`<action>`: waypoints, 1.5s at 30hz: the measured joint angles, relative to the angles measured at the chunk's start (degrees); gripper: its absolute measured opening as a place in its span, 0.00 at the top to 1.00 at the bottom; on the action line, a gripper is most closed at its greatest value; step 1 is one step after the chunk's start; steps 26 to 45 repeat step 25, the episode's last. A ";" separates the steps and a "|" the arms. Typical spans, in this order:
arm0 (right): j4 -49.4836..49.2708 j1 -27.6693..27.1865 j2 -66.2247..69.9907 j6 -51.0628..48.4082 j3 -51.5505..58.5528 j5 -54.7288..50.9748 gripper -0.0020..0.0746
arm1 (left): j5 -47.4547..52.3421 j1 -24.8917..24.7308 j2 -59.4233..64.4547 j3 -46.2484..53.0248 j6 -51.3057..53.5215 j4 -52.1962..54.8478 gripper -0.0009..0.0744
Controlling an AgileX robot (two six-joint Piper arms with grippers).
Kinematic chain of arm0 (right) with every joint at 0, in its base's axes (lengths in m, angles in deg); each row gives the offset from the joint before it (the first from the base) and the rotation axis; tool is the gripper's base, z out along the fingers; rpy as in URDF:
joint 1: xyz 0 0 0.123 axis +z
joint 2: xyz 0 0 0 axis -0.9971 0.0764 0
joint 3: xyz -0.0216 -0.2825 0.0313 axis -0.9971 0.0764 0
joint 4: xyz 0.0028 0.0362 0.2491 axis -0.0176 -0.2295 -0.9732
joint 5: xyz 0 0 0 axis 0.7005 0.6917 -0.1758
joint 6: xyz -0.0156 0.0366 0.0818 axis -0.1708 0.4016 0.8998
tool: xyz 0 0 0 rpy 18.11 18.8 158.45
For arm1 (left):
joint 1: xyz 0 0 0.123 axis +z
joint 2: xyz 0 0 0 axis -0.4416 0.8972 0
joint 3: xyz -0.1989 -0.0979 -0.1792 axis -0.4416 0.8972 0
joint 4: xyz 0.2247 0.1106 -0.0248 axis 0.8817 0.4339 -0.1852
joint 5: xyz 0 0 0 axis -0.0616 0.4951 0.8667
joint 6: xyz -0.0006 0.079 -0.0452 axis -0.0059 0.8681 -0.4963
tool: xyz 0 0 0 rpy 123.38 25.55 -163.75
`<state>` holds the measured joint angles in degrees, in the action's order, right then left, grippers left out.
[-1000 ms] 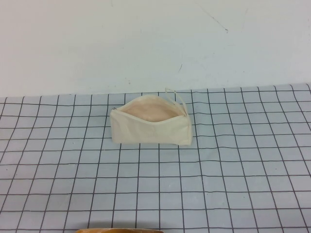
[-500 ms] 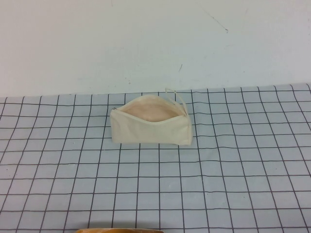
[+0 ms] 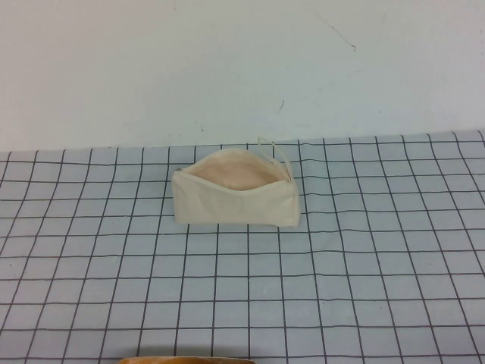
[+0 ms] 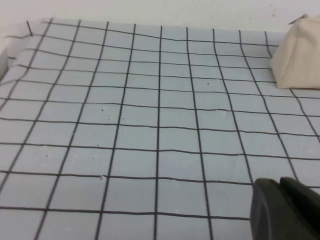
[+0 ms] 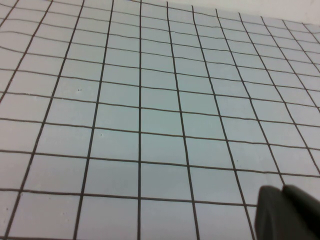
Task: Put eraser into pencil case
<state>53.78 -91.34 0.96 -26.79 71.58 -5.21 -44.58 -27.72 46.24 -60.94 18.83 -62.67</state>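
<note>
The cream-white pencil case stands on the grid mat at the middle back, its mouth open upward and its pinkish lining showing. Its cord loop is at its right end. One end of the case also shows in the left wrist view. The eraser is not visible in any view. My left gripper is low over bare mat, well short of the case, with its dark fingers together and empty. My right gripper is over bare mat too, fingers together and empty. Neither gripper shows in the high view.
The blue-grey grid mat covers the table up to a white back wall. A thin orange-brown rim shows at the bottom edge of the high view. The mat's left edge curls up in the left wrist view.
</note>
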 joint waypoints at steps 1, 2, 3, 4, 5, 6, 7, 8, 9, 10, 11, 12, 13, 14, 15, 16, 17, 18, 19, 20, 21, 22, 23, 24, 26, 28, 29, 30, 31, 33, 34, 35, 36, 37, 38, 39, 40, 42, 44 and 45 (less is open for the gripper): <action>0.00 0.00 0.00 0.00 0.00 0.00 0.98 | 0.00 0.00 0.00 0.00 0.00 -0.87 0.99; 0.00 0.00 0.00 0.00 0.00 0.00 0.98 | 0.00 0.00 0.00 0.00 0.00 -1.60 0.99; 0.00 0.00 0.00 0.00 0.00 0.00 0.98 | 0.00 0.00 0.00 0.00 0.00 -2.05 0.99; 0.00 0.00 0.00 0.00 0.00 0.00 0.98 | 0.00 0.00 0.00 0.00 0.00 -2.33 0.99; 0.00 0.00 0.00 0.00 0.00 0.00 0.98 | 0.02 0.00 0.00 0.00 0.00 -2.54 0.99; 0.00 0.00 0.00 0.00 0.00 0.00 0.98 | 0.12 0.00 0.00 0.00 0.00 -2.63 0.99; 0.00 0.00 0.00 0.00 0.00 0.00 0.98 | 0.12 0.00 0.00 0.00 0.00 -2.63 0.99; 0.00 0.00 0.00 0.00 0.00 0.00 0.98 | 0.12 0.00 0.00 0.00 0.00 -2.63 0.99; 0.00 0.00 0.00 0.00 0.00 0.00 0.98 | 0.12 0.00 0.00 0.00 0.00 -2.63 0.99; 0.00 0.00 0.00 0.00 0.00 0.00 0.98 | 0.12 0.00 0.00 0.00 0.00 -2.63 0.99; 0.00 0.00 0.00 0.00 0.00 0.00 0.98 | 0.21 0.00 0.00 0.00 0.00 -2.63 0.99; 0.00 0.00 0.00 0.00 0.00 0.00 0.98 | 0.21 0.00 0.00 0.00 0.00 -2.63 0.99; 0.00 0.00 0.00 0.00 0.00 0.00 0.98 | 0.24 0.00 0.00 0.00 0.00 -2.63 0.99; 0.00 0.00 0.00 0.00 0.00 0.00 0.98 | 0.24 0.00 0.00 0.00 0.00 -2.68 0.99; 0.00 0.00 0.00 0.00 0.00 0.00 0.98 | 0.24 0.00 0.00 -0.10 0.00 -2.68 0.99; 0.00 0.00 0.00 0.00 0.00 0.00 0.98 | 0.34 0.00 0.00 -0.10 0.00 -2.68 0.99; 0.00 0.00 0.00 0.00 0.00 0.00 0.98 | 0.34 0.00 0.00 -0.10 0.00 -2.68 0.99; 0.00 0.00 0.00 0.00 0.00 0.00 0.98 | 0.34 0.00 0.00 -0.10 0.00 -2.68 0.99; 0.00 0.00 0.00 0.00 0.00 0.00 0.98 | 0.34 0.00 0.00 -0.10 0.00 -2.68 0.99; 0.00 0.00 0.00 0.00 0.00 0.00 0.98 | 0.34 0.00 0.00 -0.10 0.00 -2.79 0.99; 0.00 0.00 0.00 0.00 0.00 0.00 0.98 | 0.34 0.00 0.00 -0.10 0.00 -2.76 0.99; 0.00 0.00 0.00 0.00 0.00 0.00 0.98 | 0.34 0.00 0.00 -0.10 0.00 -2.76 0.99; 0.00 0.00 0.00 0.00 0.00 0.00 0.98 | 0.34 0.00 0.00 -0.10 0.00 -2.82 0.99; 0.00 0.00 0.00 0.00 0.00 0.00 0.98 | 0.34 0.00 0.00 -0.10 0.00 -2.82 0.99; 0.00 0.00 0.00 0.00 0.00 0.00 0.98 | 0.34 0.00 0.00 -0.10 0.00 -2.82 0.99; 0.00 0.00 0.00 0.00 0.00 0.00 0.98 | 0.34 0.00 0.00 -0.10 0.00 -2.82 0.99; 0.00 0.00 0.00 0.00 0.00 0.00 0.98 | 0.34 0.00 0.00 -0.10 0.00 -2.82 0.99; 0.00 0.00 0.00 0.00 0.00 0.00 0.98 | 0.34 0.00 0.00 -0.10 0.00 -2.82 0.99; 0.00 0.00 0.00 0.00 0.00 0.00 0.98 | 0.34 0.00 0.00 -0.10 0.00 -2.82 0.99; 0.00 0.00 0.00 0.00 0.00 0.00 0.98 | 0.34 0.00 0.00 -0.10 0.00 -2.82 0.99; 0.00 0.00 0.00 0.00 0.00 0.00 0.98 | 0.34 0.00 0.00 -0.10 0.00 -2.82 0.99; 0.00 0.00 0.00 0.00 0.00 0.00 0.98 | 0.34 0.00 0.00 -0.10 0.00 -2.82 0.99; 0.00 0.00 0.00 0.00 0.00 0.00 0.98 | 0.34 0.00 0.00 -0.10 0.00 -2.82 0.99; 0.00 0.00 0.00 0.00 0.00 0.00 0.98 | 0.34 0.00 0.00 -0.10 0.00 -2.82 0.99; 0.00 0.00 0.00 0.00 0.00 0.00 0.98 | 0.34 0.00 0.00 -0.10 0.00 -2.82 0.99; 0.00 0.00 0.00 0.00 0.00 0.00 0.98 | 0.34 0.00 0.00 -0.10 0.00 -2.82 0.99; 0.00 0.00 0.00 0.00 0.00 0.00 0.98 | 0.34 0.00 0.00 -0.10 0.00 -2.82 0.99; 0.00 0.00 0.00 0.00 0.00 0.00 0.98 | 0.34 0.00 0.00 -0.10 0.00 -2.82 0.99; 0.00 0.00 0.00 0.00 0.00 0.00 0.98 | 0.34 0.00 0.00 -0.10 0.00 -2.82 0.99; 0.00 0.00 0.00 0.00 0.00 0.00 0.98 | 0.34 0.00 0.00 -0.10 0.00 -2.82 0.99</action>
